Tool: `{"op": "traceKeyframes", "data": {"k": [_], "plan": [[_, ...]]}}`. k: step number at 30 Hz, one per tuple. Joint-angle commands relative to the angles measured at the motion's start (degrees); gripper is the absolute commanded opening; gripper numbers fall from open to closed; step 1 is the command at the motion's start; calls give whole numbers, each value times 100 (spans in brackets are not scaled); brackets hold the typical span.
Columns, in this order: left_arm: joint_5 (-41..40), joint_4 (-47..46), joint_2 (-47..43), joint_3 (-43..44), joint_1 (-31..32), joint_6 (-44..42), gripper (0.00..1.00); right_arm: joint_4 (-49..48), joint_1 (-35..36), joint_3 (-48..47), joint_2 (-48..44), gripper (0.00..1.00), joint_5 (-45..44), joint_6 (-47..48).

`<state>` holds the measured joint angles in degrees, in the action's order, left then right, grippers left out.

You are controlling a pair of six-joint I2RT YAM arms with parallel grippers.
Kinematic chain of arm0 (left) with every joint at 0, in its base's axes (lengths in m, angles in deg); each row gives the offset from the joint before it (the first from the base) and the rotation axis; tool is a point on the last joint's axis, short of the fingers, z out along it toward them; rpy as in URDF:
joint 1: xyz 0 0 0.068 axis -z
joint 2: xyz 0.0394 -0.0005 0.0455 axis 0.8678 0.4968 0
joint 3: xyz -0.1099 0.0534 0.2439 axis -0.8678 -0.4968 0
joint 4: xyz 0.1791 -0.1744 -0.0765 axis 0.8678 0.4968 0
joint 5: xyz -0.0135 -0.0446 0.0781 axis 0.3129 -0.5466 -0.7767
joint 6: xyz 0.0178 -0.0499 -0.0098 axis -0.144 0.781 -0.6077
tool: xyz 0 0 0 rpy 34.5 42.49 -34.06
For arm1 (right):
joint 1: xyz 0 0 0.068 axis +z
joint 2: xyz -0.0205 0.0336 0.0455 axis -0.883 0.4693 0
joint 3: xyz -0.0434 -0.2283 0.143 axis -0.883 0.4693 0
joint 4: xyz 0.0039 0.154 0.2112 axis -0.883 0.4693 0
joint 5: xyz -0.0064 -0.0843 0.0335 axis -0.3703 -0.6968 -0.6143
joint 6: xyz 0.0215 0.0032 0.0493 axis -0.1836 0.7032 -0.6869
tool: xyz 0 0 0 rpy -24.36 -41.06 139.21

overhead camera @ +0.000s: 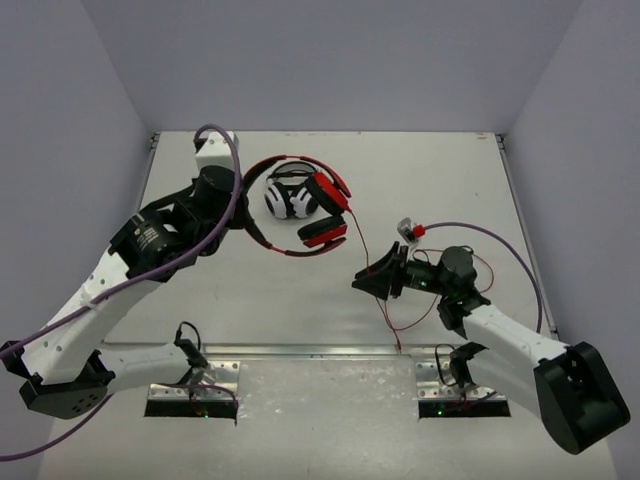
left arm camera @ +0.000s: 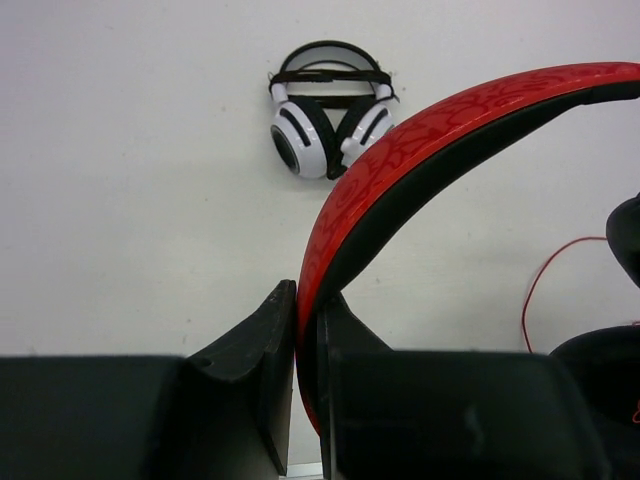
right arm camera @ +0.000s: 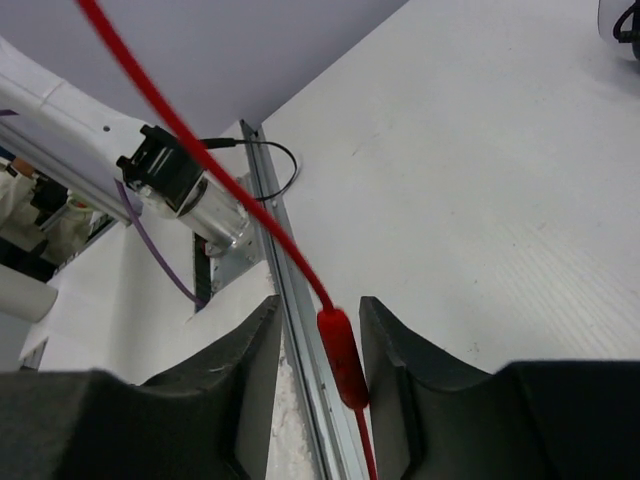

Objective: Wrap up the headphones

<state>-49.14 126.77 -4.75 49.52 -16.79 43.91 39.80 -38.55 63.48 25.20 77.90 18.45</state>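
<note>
Right gripper: nearest item, jaws apart. The thin red cable ran between its fingers, the thicker inline piece sitting in the gap, not clamped.
Red headphones: at the middle of the table, black cushions showing.
Left gripper: clenched on the red headband.
White-and-black headphones: farther back, inside the headband's arc.

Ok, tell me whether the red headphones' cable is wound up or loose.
Loose. The cable trails over the table from the headphones toward the near edge; none is wound around the headband.
</note>
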Motion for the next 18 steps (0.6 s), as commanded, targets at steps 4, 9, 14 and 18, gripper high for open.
{"op": "traceKeyframes", "data": {"k": [4,9,14,18], "plan": [[-768,-200,-63,551,-18,424,1,-2,44,548,-710,22,-52,156],[-760,-261,34,640,-26,504,0,306,44,671,-1176,8,-88,174],[-1040,-358,87,587,-26,565,1,1208,44,610,-1518,3,-298,454],[-1488,-777,149,10,-26,24,0,2744,53,250,-1948,1,-912,1069]]}}
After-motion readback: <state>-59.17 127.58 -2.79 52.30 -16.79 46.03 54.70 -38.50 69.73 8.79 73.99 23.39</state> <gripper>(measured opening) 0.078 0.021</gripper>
